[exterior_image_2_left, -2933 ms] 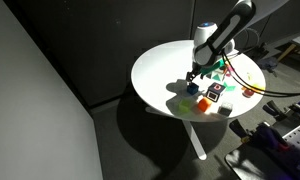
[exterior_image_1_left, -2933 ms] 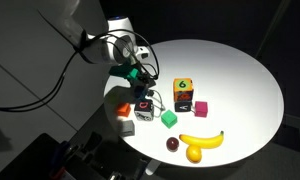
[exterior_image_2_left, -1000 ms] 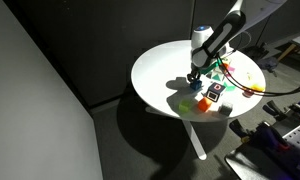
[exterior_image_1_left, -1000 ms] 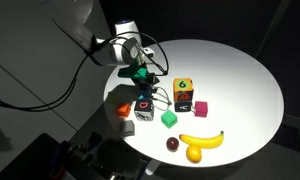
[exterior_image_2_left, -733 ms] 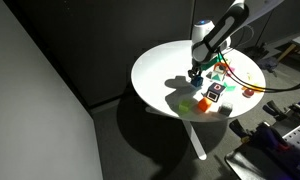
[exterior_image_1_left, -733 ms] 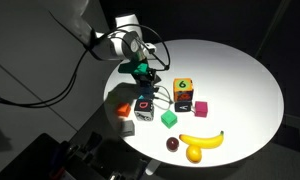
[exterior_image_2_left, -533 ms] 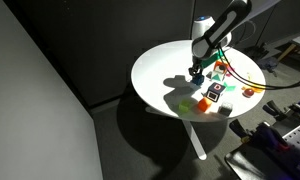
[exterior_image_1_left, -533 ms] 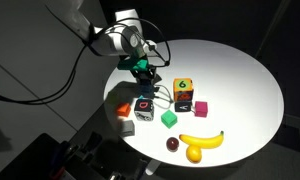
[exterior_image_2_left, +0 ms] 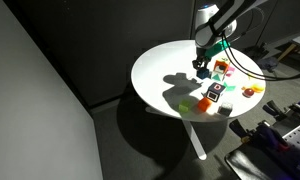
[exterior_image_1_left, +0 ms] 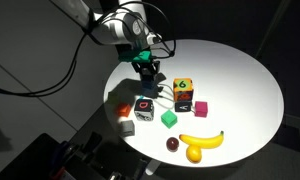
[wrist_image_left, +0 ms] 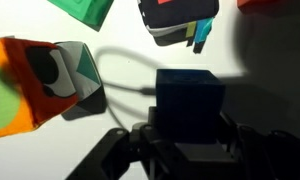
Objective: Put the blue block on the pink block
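Note:
The blue block (exterior_image_1_left: 148, 73) hangs in the air above the white round table (exterior_image_1_left: 240, 70), held between the jaws of my gripper (exterior_image_1_left: 146, 68). In the wrist view the blue block (wrist_image_left: 188, 95) looks dark and shadowed, with my gripper (wrist_image_left: 188, 128) shut on its two sides. The pink block (exterior_image_1_left: 200, 107) rests on the table to the right of a yellow-green block marked "6" (exterior_image_1_left: 182, 90), well apart from the gripper. In an exterior view my gripper (exterior_image_2_left: 203, 64) hovers over the table's cluster of blocks.
A black cube (exterior_image_1_left: 144, 108), a green cube (exterior_image_1_left: 169, 118), an orange block (exterior_image_1_left: 123, 109) and a pale block (exterior_image_1_left: 127, 126) lie below the gripper. A banana (exterior_image_1_left: 202, 140), a dark round fruit (exterior_image_1_left: 173, 144) and a yellow piece (exterior_image_1_left: 195, 153) lie near the front edge.
My gripper has risen off the table with the blue block in it and drifted slightly toward the far side. The other blocks have not moved.

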`<state>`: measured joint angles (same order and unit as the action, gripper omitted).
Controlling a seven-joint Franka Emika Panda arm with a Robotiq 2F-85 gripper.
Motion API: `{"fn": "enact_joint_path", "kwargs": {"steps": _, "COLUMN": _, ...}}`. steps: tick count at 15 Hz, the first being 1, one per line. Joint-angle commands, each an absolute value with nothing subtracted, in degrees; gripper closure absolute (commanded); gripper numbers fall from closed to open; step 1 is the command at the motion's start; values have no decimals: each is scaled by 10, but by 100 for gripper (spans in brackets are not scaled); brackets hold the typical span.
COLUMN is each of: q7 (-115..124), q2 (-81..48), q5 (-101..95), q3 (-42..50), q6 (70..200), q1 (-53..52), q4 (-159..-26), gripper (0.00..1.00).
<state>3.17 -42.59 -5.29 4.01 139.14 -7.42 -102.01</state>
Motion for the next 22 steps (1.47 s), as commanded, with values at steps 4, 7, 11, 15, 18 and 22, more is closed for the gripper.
{"fn": "enact_joint_path", "kwargs": {"steps": 4, "q7": 40, "q2": -365, "q5": -55, "q3": 37, "q6": 1354, "q1": -51, "q4": -1048, "gripper": 69}}
{"fn": "enact_joint_path", "kwargs": {"steps": 7, "q7": 44, "q2": -346, "q5": -53, "q3": 39, "q6": 1348, "q1": -42, "q4": -1055, "gripper": 69}}
{"fn": "enact_joint_path", "kwargs": {"steps": 11, "q7": 57, "q2": -318, "q5": -51, "q3": 42, "q6": 1350, "q1": -32, "q4": -1073, "gripper": 69}}
{"fn": "enact_joint_path", "kwargs": {"steps": 15, "q7": 77, "q2": -291, "q5": -48, "q3": 46, "q6": 1365, "q1": -22, "q4": -1097, "gripper": 69}}
{"fn": "enact_joint_path", "kwargs": {"steps": 18, "q7": 109, "q2": -277, "q5": -53, "q3": 60, "q6": 1375, "q1": -20, "q4": -1111, "gripper": 69}}
{"fn": "enact_joint_path", "kwargs": {"steps": 22, "q7": 155, "q2": -270, "q5": -59, "q3": 83, "q6": 1395, "q1": -21, "q4": -1123, "gripper": 69}}
